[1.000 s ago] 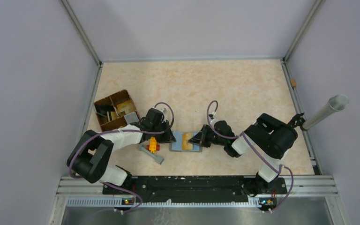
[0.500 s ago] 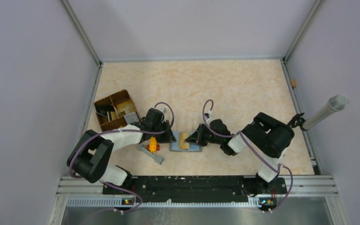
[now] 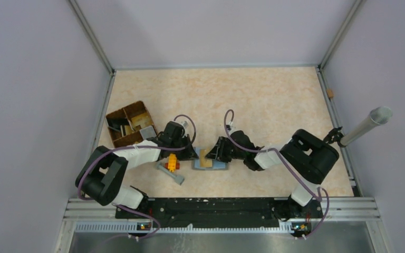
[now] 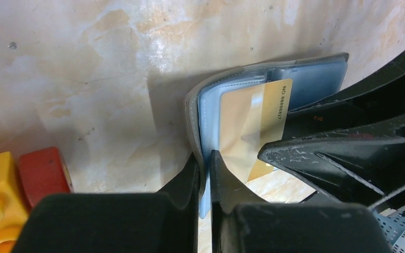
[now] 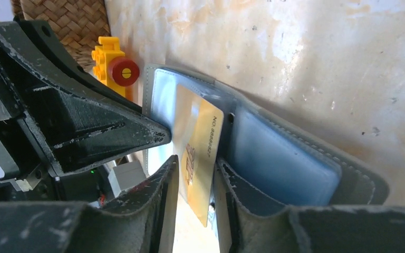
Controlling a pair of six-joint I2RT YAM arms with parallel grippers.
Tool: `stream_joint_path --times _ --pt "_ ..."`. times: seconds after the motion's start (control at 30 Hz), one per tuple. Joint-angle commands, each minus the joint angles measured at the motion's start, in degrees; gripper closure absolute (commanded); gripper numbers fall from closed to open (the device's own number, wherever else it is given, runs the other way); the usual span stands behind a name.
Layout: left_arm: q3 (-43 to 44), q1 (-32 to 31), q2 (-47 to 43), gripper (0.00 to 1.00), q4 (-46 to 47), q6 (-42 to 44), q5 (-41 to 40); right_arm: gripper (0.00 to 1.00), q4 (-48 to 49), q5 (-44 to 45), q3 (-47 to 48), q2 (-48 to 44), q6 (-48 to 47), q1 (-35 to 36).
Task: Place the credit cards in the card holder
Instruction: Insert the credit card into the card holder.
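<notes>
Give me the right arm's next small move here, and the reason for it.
Probably push the gold card a little deeper into the clear pocket. The right gripper is letting go of the card, which sits only partly inside the pocket with its numbered end sticking out. The left gripper pinches the card holder by its edge and steadies it open.

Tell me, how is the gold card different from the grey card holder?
The gold card is small and shiny gold with a printed number; the card holder is bigger, grey outside with blue-grey pockets. The card is a single flat piece; the holder lies open like a book. The right hand is letting go of the card, while the left hand pinches the holder's edge. Both are thin and rectangular.
</notes>
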Motion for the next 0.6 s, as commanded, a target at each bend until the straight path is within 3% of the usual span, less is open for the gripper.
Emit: stream_joint_path --times 0.0,0.17,0.4,0.57 --pt "-1.0 -0.4 1.0 0.96 0.0 0.3 -0.8 0.67 -19.0 10.0 3.2 -5.0 -8.7 1.3" --pt "-1.2 -0.5 0.9 0.96 0.6 0.1 -0.7 0.62 -26.3 13.7 5.6 -7.1 -11.3 1.9" --pt "-1.6 -0.5 0.9 0.93 1.5 -0.4 0.3 0.68 -23.8 10.3 7.0 -4.6 -11.1 3.1" --pt "-2.1 -0.4 0.5 0.77 2.2 -1.1 0.8 0.74 -22.6 8.6 8.8 -2.6 -10.1 4.4"
